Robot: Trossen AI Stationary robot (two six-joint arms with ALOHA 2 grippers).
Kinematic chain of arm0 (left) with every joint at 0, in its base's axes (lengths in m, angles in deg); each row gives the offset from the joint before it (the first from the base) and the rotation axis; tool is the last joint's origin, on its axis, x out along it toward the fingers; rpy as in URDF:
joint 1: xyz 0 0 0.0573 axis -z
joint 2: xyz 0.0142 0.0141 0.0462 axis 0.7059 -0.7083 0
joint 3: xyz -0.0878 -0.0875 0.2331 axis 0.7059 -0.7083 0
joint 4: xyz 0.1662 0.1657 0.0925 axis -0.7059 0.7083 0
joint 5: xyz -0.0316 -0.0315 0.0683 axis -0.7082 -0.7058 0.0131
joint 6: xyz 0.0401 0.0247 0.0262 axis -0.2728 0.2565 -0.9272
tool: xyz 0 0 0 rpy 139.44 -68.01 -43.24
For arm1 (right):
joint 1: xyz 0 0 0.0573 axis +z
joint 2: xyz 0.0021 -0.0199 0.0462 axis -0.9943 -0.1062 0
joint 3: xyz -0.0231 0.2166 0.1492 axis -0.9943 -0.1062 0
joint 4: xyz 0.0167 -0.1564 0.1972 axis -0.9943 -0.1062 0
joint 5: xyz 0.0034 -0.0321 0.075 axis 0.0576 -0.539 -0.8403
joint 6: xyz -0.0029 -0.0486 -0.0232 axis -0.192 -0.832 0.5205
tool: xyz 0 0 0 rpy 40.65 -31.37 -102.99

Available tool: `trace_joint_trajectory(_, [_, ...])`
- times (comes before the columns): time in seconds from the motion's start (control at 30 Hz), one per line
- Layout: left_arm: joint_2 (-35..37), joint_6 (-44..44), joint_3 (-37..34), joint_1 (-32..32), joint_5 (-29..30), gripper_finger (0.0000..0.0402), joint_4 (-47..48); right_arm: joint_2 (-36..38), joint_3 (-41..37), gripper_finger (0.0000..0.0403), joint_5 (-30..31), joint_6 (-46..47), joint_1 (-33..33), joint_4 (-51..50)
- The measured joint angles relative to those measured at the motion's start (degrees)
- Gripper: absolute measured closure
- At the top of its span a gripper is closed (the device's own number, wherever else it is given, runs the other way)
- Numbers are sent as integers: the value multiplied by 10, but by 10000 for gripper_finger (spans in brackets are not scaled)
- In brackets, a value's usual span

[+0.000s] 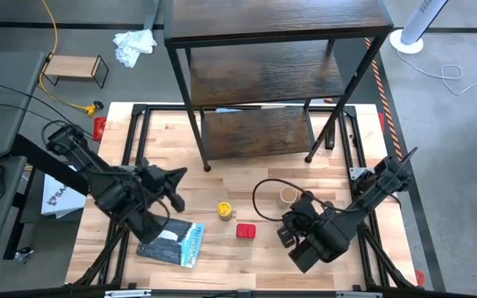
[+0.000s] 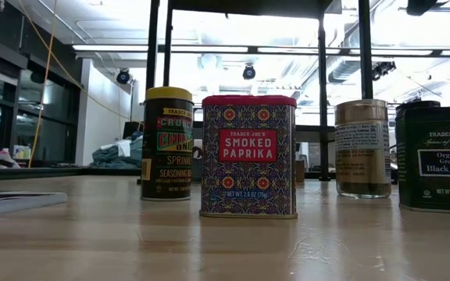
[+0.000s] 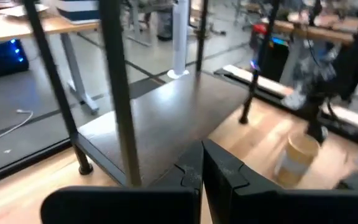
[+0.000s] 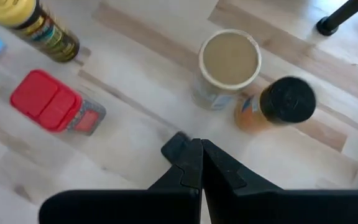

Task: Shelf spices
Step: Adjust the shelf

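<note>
1. On the table in front of the shelf [image 1: 276, 50] stand the spices; the tan-lidded jar [image 4: 229, 59] is upright, just ahead of the right gripper [image 4: 199, 163].
2. Right gripper: fingers pressed together, empty, nearer arm.
3. Left gripper [image 3: 201, 174]: fingers pressed together, facing the shelf.

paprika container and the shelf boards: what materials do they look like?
Paprika tin: likely printed metal, with a squared body, crisp seams and a glossy patterned print; its red lid could be plastic. Shelf boards: dark wood-grain, matte, probably laminate rather than solid wood; thin black metal frame.
</note>
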Motion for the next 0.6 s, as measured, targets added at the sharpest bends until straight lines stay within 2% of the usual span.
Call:
trace_joint_trajectory(0.1, [1, 99, -21, -23, 18, 401, 7, 2, 0, 403, 17, 20, -6, 2])
trace_joint_trajectory(0.2, [-2, 161, -59, -66, 44, 401, -77, 12, 0, 403, 71, 83, -7, 3])
trace_joint_trajectory(0.3, [-18, 154, -103, -107, 60, 401, -261, 18, 0, 403, 106, 134, -6, 0])
trace_joint_trajectory(0.47, [-75, 75, -137, -151, 91, 402, -599, 18, 0, 403, 110, 140, -6, 3])
trace_joint_trajectory(0.53, [-103, 73, -137, -170, 95, 402, -675, 18, 0, 403, 116, 140, -6, 5])
trace_joint_trajectory(0.6, [-128, 75, -138, -189, 106, 402, -704, 18, 0, 403, 122, 141, -7, 5])
